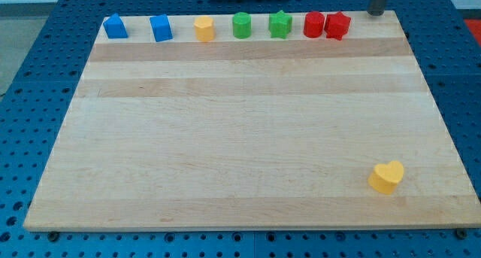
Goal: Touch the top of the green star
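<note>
From where I stand, the arm's rod comes in at the view's top right, and my tip (375, 13) sits just inside the far edge of the wooden board (240, 138), at about one o'clock from the board's middle. There are no jaws on this arm to be open or closed, only the plain rod.

The green star (280, 25) stands in the row along the far edge, at roughly twelve o'clock from the board's centre. It has a green cylinder (241, 25) just beside it at nine o'clock, and a red cylinder (313, 23) near it at three o'clock, with a red star (337, 25) touching that one further right. A yellow block (204, 28) and two blue blocks (115, 26) (161, 28) carry the row on to the left. A yellow heart (386, 176) lies alone at about four o'clock, well out of the way.

The star is at about nine o'clock from the tip, with both red blocks between. I'd judge the clean route is to travel left behind the row, beyond the far edge, and then come in at the star from its twelve o'clock side, slowly, so the contact is a touch and not a shove. Cutting straight across would likely knock the red pair.
</note>
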